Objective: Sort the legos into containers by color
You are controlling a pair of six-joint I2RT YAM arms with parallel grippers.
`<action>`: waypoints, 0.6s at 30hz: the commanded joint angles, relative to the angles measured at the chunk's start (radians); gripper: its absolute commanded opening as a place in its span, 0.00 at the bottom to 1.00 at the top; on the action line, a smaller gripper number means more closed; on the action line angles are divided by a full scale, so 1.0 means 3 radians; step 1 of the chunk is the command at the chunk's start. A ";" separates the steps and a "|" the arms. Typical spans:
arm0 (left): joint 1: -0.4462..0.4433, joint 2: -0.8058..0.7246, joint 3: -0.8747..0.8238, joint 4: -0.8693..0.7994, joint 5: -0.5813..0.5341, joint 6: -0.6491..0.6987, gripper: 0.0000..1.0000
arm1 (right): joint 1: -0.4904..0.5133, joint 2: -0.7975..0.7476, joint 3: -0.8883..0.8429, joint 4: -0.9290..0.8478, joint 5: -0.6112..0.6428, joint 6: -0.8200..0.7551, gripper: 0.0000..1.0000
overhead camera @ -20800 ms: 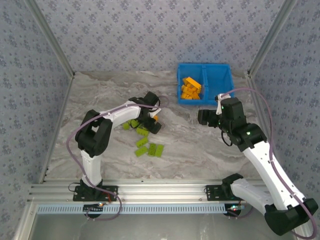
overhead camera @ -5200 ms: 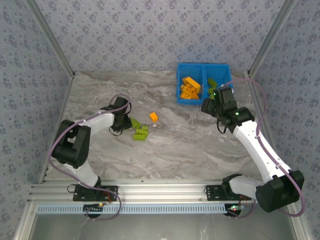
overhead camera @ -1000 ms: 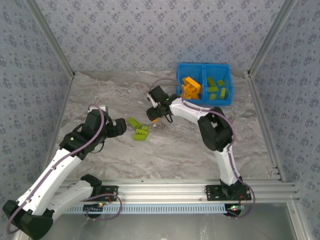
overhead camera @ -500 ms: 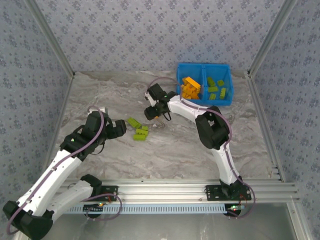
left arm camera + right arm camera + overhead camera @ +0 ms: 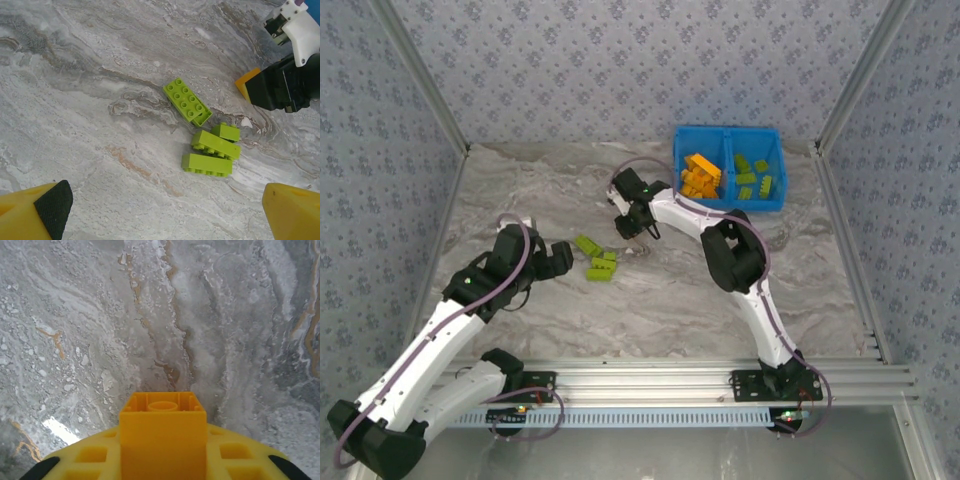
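Observation:
My right gripper (image 5: 631, 224) is shut on an orange brick (image 5: 163, 437), held just above the marble table near its middle; the same orange brick (image 5: 248, 83) shows at the black fingers in the left wrist view. Several olive-green bricks (image 5: 599, 262) lie loose to its left: one flat with studs up (image 5: 187, 101), three bunched together (image 5: 215, 150). My left gripper (image 5: 558, 258) stands open just left of them, its yellow fingers (image 5: 30, 215) wide apart with nothing between. The blue bin (image 5: 728, 203) at the far right holds orange bricks (image 5: 701, 175) in its left compartment and green bricks (image 5: 751, 178) in its right one.
Patterned walls with metal posts enclose the table on three sides. An aluminium rail (image 5: 640, 385) carrying both arm bases runs along the near edge. Bare marble (image 5: 670, 300) stretches between the bricks and the rail.
My right gripper has moved well down and to the left and closed on the orange brick. The left arm has risen and moved aside. Several green bricks have gone from the table into the bin's right compartment.

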 commanded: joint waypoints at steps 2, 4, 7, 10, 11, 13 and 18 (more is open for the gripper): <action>0.0020 -0.0019 -0.0031 0.0064 0.0024 -0.0040 0.99 | -0.0029 -0.0539 -0.0261 0.0186 0.0291 0.0097 0.24; 0.0017 -0.0018 -0.0038 0.0095 0.0049 -0.0017 0.99 | -0.0086 -0.0894 -0.0595 0.0559 0.0653 0.0295 0.23; 0.0021 -0.0003 -0.0034 0.0130 0.0103 0.0009 0.99 | -0.0318 -0.1202 -0.0849 0.0827 0.1134 0.0655 0.24; 0.0019 0.0018 -0.0015 0.0136 0.0154 0.0002 1.00 | -0.0643 -0.1161 -0.0759 0.0757 0.1410 0.0913 0.27; 0.0017 0.0023 -0.0015 0.0134 0.0169 0.0000 0.99 | -0.0742 -0.1091 -0.0676 0.0690 0.1441 0.0970 0.27; 0.0021 0.0016 -0.0019 0.0132 0.0181 -0.0013 0.99 | -0.0942 -0.0919 -0.0494 0.0590 0.1434 0.1082 0.28; 0.0025 0.0032 -0.0037 0.0132 0.0197 -0.0068 0.99 | -0.1247 -0.0458 0.0108 0.0348 0.1097 0.1126 0.37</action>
